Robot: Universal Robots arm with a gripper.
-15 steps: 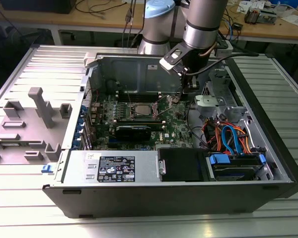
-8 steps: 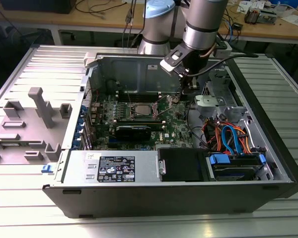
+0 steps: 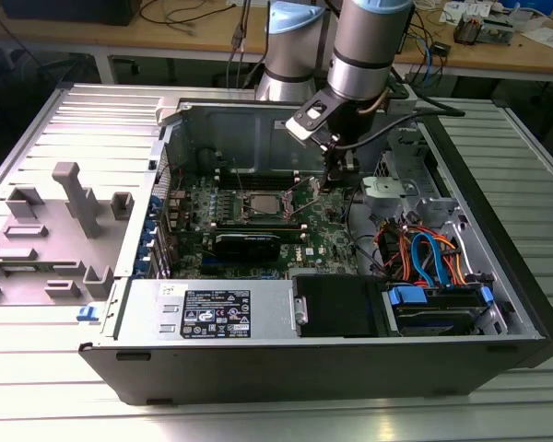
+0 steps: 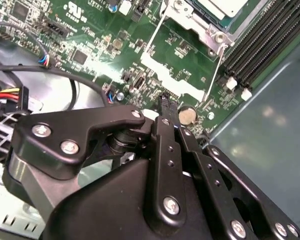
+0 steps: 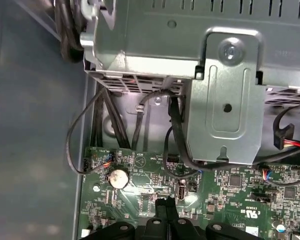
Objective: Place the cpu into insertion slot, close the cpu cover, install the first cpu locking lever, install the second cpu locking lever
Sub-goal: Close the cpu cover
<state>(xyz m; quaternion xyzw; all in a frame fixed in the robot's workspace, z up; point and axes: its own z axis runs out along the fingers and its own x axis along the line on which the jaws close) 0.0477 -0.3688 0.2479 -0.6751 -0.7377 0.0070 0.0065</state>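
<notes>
The cpu [image 3: 261,204] lies flat with its silver top up in the insertion slot [image 3: 247,217] on the green board. The cpu cover [image 4: 190,22], a dull metal frame, lies down around the chip [image 4: 224,6]. Two thin wire levers [image 4: 215,72] run out from the socket's corners over the board. My gripper [image 3: 331,180] hangs just above the board, a short way off the socket toward the exterior view's right. Its black fingers [image 4: 163,120] meet at the tip, shut with nothing in them. The closed tip [image 5: 165,203] points at the board near a coin battery [image 5: 118,178].
Long black memory slots [image 4: 260,45] run beside the socket. A metal drive cage [image 5: 225,95] with black cables rises close beside the gripper. A power supply [image 3: 212,313], a black drive box [image 3: 336,304] and coloured cables [image 3: 424,253] fill the near side. Grey fixtures [image 3: 74,198] stand outside the case.
</notes>
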